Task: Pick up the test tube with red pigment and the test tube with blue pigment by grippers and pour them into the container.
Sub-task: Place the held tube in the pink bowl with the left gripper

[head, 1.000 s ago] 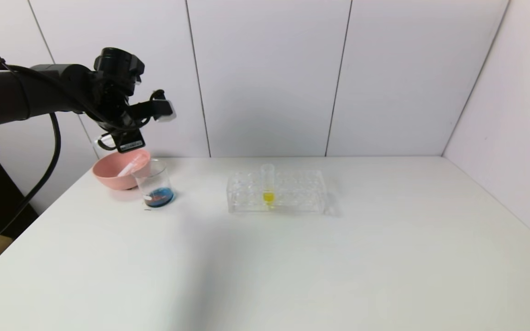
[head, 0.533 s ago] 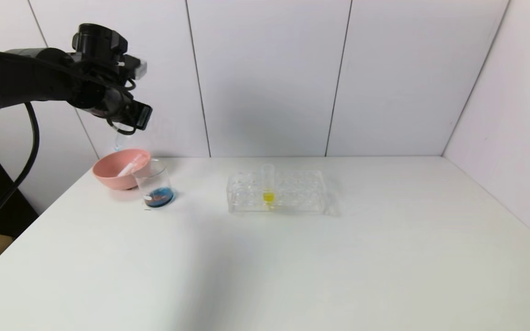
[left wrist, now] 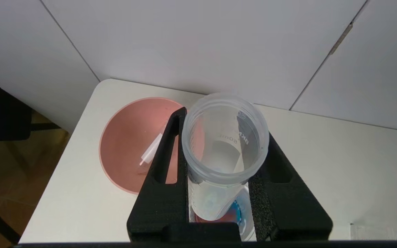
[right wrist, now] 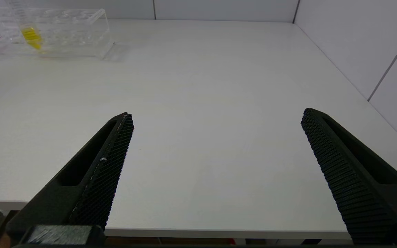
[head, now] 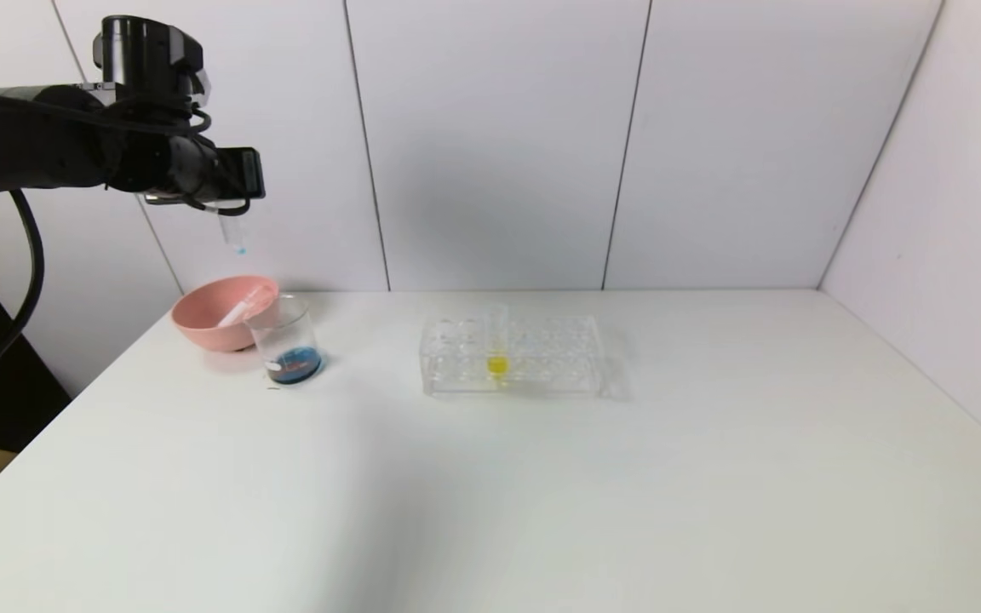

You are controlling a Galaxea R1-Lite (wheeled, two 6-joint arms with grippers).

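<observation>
Left tool clamping blue-pigment tube, above beaker

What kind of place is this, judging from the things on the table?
Probably a mock chemistry bench for robot trials: a clear tube rack holding a yellow-liquid tube, a glass beaker with blue and red pigment, and plain white partition walls.

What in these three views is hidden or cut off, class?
- Head view: right gripper is out of frame.
- Left wrist view: beaker is mostly hidden behind the blue-pigment tube and left gripper.
- Right wrist view: tube rack is cut by the frame edge.
</observation>
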